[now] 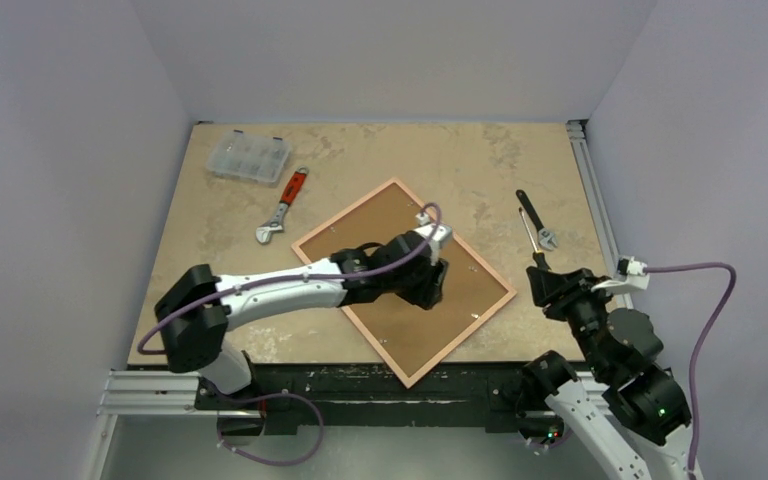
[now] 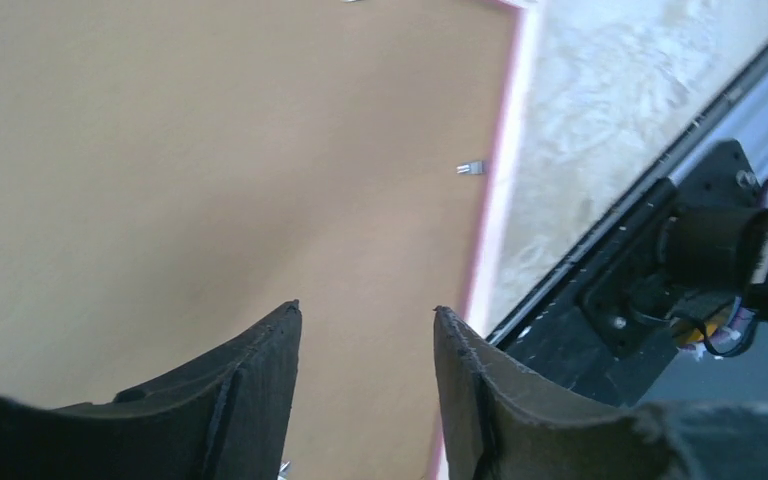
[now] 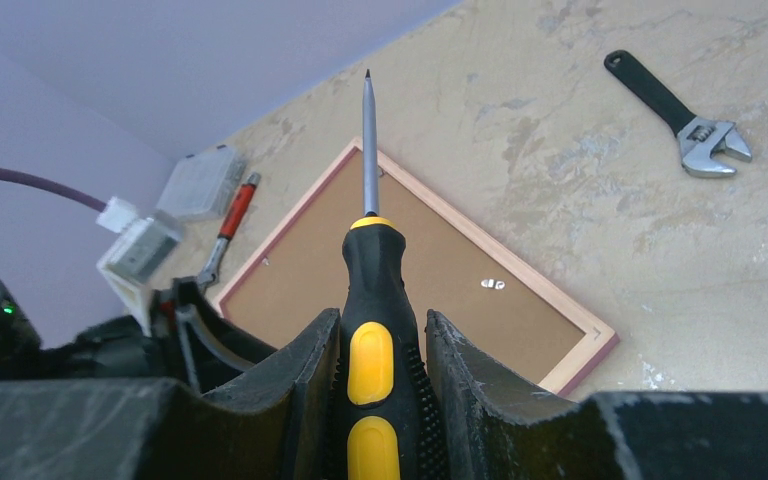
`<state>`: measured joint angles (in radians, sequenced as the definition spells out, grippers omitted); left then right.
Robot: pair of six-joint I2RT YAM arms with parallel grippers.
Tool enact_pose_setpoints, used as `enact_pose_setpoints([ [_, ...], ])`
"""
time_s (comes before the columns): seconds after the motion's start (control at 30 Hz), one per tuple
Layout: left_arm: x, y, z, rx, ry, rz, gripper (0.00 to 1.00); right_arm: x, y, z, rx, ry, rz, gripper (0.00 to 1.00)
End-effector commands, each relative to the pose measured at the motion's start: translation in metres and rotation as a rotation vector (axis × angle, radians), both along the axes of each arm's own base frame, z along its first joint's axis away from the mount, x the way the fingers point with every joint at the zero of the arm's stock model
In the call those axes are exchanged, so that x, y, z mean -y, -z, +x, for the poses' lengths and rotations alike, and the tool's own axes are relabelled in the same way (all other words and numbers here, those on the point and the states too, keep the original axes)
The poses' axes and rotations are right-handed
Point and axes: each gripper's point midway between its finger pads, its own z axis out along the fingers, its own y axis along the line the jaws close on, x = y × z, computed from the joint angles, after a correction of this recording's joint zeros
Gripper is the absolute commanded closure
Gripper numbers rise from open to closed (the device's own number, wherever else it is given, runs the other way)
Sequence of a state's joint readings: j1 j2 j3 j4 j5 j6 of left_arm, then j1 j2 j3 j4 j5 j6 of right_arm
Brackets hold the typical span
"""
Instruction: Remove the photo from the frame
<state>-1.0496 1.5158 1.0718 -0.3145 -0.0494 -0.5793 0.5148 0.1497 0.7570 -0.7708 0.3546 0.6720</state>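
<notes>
At the centre of the table (image 1: 480, 160) the pink-rimmed rectangular frame (image 1: 380, 210) lies brown fibreboard back up beneath the left gripper (image 2: 365, 310), jaws apart, not touching it, while at four o'clock the right gripper (image 3: 380, 320) clamps a black-and-yellow screwdriver (image 3: 372, 270).

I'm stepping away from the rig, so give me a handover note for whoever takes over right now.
Left gripper: open, empty, over the brown back of the frame.
Right gripper: shut on a screwdriver, held off to the frame's side, tip pointing out.
The frame lies face down on the table, backing in place; a small clip sits near its rim.
Done: nothing removed yet.
Left: release the clips, lift the backing, take out the photo, which is not in view.
</notes>
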Motion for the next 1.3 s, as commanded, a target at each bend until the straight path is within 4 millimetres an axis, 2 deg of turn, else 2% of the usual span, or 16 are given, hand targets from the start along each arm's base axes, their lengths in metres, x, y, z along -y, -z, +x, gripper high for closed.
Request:
enact_pose_setpoints([
  [0.0, 0.061, 0.009, -0.026, 0.116, 0.224, 0.067, 0.52, 0.020, -0.050, -0.014, 0.125, 0.064, 0.080, 1.00],
  [0.2, 0.108, 0.031, -0.064, 0.212, 0.364, 0.177, 0.47, 0.054, -0.073, -0.037, 0.217, 0.172, 0.131, 1.00],
  [0.23, 0.114, 0.041, -0.071, 0.225, 0.386, 0.208, 0.46, 0.056, -0.075, -0.039, 0.222, 0.178, 0.132, 1.00],
  [0.33, 0.124, 0.051, -0.076, 0.264, 0.384, 0.275, 0.45, 0.061, -0.079, -0.045, 0.222, 0.188, 0.127, 1.00],
  [0.5, 0.122, 0.073, -0.057, 0.320, 0.318, 0.406, 0.48, 0.066, -0.077, -0.050, 0.227, 0.195, 0.137, 1.00],
  [0.6, 0.117, 0.079, -0.048, 0.343, 0.269, 0.451, 0.53, 0.066, -0.076, -0.053, 0.225, 0.194, 0.142, 1.00],
  [0.7, 0.115, 0.071, -0.046, 0.367, 0.249, 0.425, 0.56, 0.066, -0.072, -0.053, 0.207, 0.193, 0.134, 1.00],
  [0.8, 0.112, 0.066, -0.045, 0.375, 0.241, 0.416, 0.51, 0.067, -0.070, -0.053, 0.205, 0.197, 0.138, 1.00],
  [0.97, 0.113, 0.086, -0.047, 0.303, 0.252, 0.433, 0.53, 0.061, -0.067, -0.049, 0.202, 0.183, 0.145, 1.00],
  [1.07, 0.115, 0.100, -0.043, 0.275, 0.247, 0.434, 0.59, 0.059, -0.066, -0.047, 0.194, 0.175, 0.145, 1.00],
  [1.13, 0.113, 0.108, -0.031, 0.245, 0.212, 0.443, 0.66, 0.058, -0.067, -0.047, 0.194, 0.173, 0.146, 1.00],
  [1.17, 0.111, 0.110, -0.023, 0.224, 0.183, 0.447, 0.73, 0.059, -0.068, -0.048, 0.195, 0.173, 0.147, 1.00],
  [1.23, 0.107, 0.113, -0.006, 0.174, 0.122, 0.446, 0.94, 0.059, -0.068, -0.048, 0.193, 0.175, 0.144, 1.00],
  [1.27, 0.108, 0.110, 0.004, 0.151, 0.088, 0.431, 1.00, 0.060, -0.067, -0.049, 0.190, 0.177, 0.142, 1.00],
])
